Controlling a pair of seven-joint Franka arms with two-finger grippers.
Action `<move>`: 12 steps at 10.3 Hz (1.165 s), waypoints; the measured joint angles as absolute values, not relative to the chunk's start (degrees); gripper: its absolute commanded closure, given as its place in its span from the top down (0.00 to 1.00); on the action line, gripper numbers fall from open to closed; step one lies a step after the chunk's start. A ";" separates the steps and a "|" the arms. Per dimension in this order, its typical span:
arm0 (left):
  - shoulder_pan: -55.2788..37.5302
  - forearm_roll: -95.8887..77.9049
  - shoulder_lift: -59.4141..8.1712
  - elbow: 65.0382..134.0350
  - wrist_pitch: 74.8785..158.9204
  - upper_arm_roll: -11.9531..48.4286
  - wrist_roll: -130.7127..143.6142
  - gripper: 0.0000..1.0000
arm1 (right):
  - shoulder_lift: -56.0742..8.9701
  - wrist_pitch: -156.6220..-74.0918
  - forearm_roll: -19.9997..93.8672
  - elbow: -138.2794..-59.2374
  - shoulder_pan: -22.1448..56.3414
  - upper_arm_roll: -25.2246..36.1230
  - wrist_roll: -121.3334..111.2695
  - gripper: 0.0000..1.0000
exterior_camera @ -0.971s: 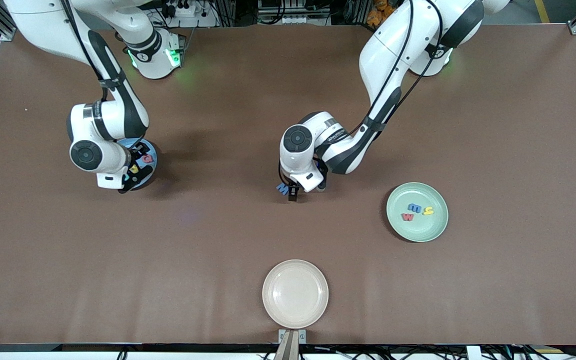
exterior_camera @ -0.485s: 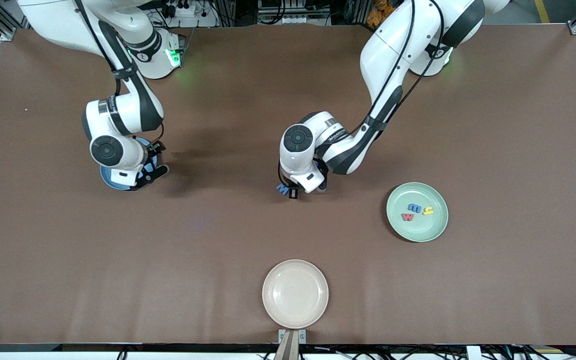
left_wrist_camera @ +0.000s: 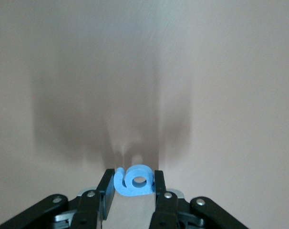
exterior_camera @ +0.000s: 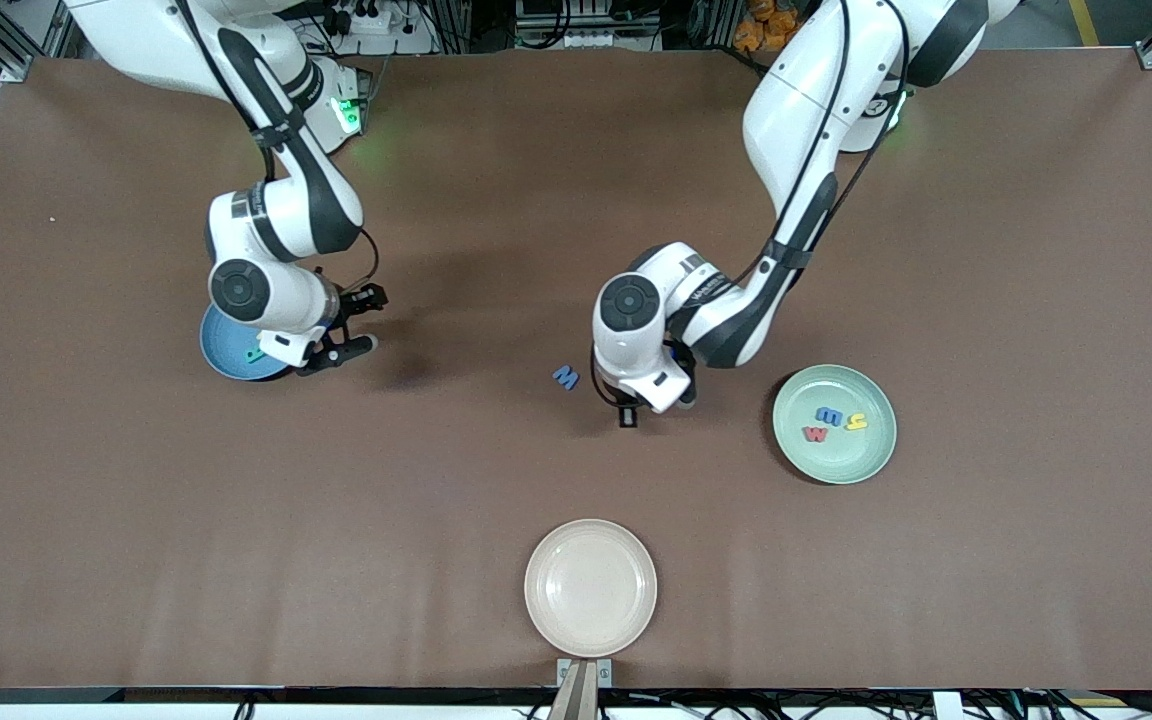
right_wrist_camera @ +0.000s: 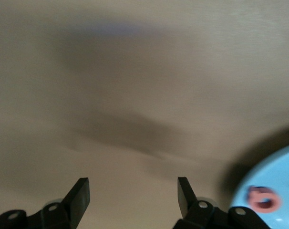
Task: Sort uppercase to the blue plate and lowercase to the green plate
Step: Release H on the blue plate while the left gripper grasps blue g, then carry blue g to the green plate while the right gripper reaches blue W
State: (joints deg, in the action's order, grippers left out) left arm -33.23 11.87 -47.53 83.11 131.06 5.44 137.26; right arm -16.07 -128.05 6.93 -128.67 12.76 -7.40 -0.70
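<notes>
My left gripper (exterior_camera: 626,412) is shut on the blue rounded lowercase letter (left_wrist_camera: 134,181) and holds it above the table between the blue M (exterior_camera: 565,377) and the green plate (exterior_camera: 871,455). In the left wrist view the gripper (left_wrist_camera: 132,185) clamps the letter by its sides. The green plate holds the red w (exterior_camera: 815,434), blue m (exterior_camera: 829,415) and yellow h (exterior_camera: 856,421). My right gripper (exterior_camera: 348,323) is open and empty over the table beside the blue plate (exterior_camera: 219,350); its jaws (right_wrist_camera: 132,195) stand wide. The teal R (exterior_camera: 256,354) and red Q (right_wrist_camera: 263,199) lie on the blue plate (right_wrist_camera: 283,176). The yellow H is hidden.
A beige plate (exterior_camera: 590,587) stands near the table edge closest to the front camera, at the middle. The right arm's wrist covers part of the blue plate.
My left gripper has moved away from the blue M toward the green plate with the blue rounded letter. My right gripper has moved off the blue plate toward the table's middle.
</notes>
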 measured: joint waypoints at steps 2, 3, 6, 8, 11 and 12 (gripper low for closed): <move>-27.97 11.90 -46.50 83.12 128.04 4.98 132.63 0.00 | -16.06 -130.89 6.98 -128.63 13.61 -13.29 12.17 0.83; -24.59 11.90 -46.12 83.23 126.13 5.07 129.19 0.00 | -16.09 -132.71 7.02 -128.62 14.11 -15.59 18.54 0.83; -17.82 11.90 -44.27 85.43 122.40 5.42 120.31 0.00 | -16.35 -139.23 7.14 -128.41 15.50 -20.60 36.95 0.84; -14.74 11.90 -41.04 88.37 121.38 6.08 116.69 0.00 | -18.15 -140.05 7.22 -125.60 17.90 -21.59 49.52 0.86; -11.30 11.90 -37.84 90.45 115.85 8.69 113.74 0.00 | -24.06 -140.26 6.74 -117.67 21.68 -21.64 62.26 0.94; -11.13 11.90 -37.79 91.10 114.49 9.10 113.52 0.00 | -26.27 -140.31 4.95 -114.66 22.89 -21.64 66.64 0.93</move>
State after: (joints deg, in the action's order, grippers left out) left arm -11.13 11.90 -37.79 91.10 114.49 9.10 113.52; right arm -26.27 -140.31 4.95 -114.66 22.89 -21.64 66.64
